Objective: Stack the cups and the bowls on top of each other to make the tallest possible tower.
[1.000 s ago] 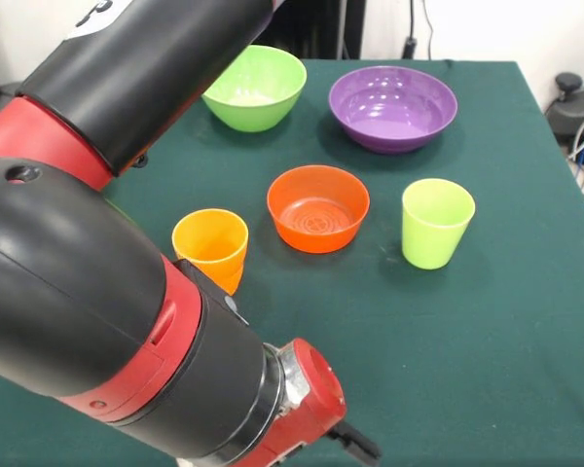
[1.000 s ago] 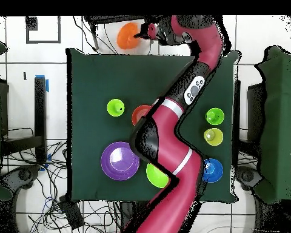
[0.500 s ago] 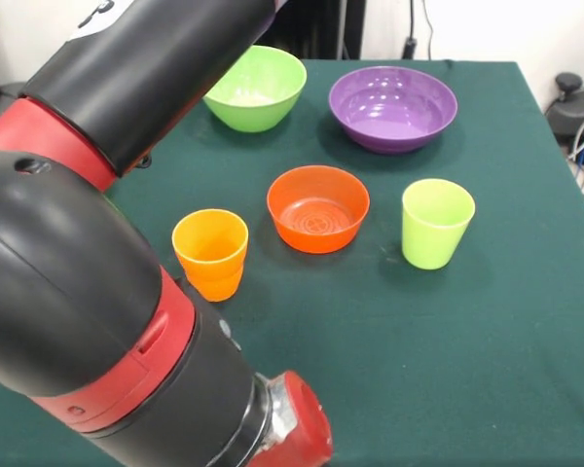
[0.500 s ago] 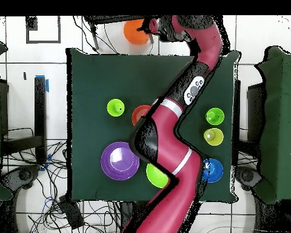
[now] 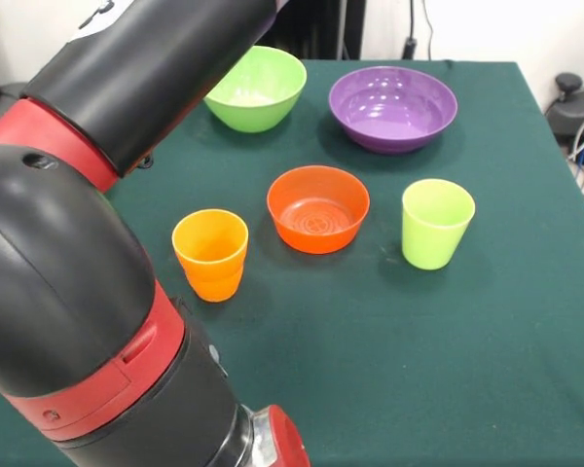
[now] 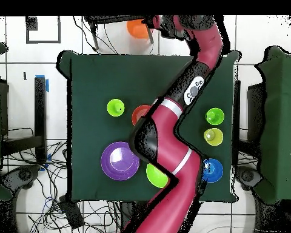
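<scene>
In the overhead view my gripper (image 6: 151, 24) is out past the table's far edge. It is shut on the rim of the large orange bowl (image 6: 136, 28) and holds it off the table. On the table are the lime cup (image 5: 437, 223) (image 6: 116, 108), the small red-orange bowl (image 5: 318, 207) (image 6: 139, 113), the orange cup (image 5: 210, 255), the purple bowl (image 5: 393, 107) (image 6: 119, 161) and the green bowl (image 5: 255, 88) (image 6: 154, 176). The green cup (image 6: 214, 115), the yellow cup (image 6: 213, 136) and the blue bowl (image 6: 212, 170) show only in the overhead view. The red cup is out of view.
My arm (image 5: 97, 243) fills the left of the front view and crosses the table's middle in the overhead view (image 6: 193, 91), hiding the orange cup there. The green cloth-covered table (image 5: 448, 370) ends close behind the purple bowl.
The gripper and the orange bowl have moved farther out beyond the table's edge, and the wrist has slid down out of the front view. The cups and bowls on the table have not moved.
</scene>
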`<state>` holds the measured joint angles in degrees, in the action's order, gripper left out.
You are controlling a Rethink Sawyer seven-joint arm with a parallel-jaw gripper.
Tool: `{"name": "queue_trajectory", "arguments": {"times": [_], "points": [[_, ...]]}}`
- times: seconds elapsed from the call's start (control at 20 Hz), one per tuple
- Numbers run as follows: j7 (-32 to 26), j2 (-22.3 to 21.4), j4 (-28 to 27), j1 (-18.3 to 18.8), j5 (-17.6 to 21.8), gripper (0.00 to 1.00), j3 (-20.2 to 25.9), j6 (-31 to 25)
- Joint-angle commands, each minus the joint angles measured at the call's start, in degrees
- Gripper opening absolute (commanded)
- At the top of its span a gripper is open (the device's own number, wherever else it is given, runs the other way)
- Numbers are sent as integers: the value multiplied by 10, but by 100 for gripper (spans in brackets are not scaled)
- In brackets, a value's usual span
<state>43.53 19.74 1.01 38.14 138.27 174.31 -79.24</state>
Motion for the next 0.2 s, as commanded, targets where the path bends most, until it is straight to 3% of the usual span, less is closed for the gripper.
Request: {"name": "queue_trajectory", "arguments": {"times": [0.05, 0.2], "points": [[-47, 6, -50, -30, 24, 100, -76, 26], [-34, -1, -48, -35, 26, 100, -79, 33]]}}
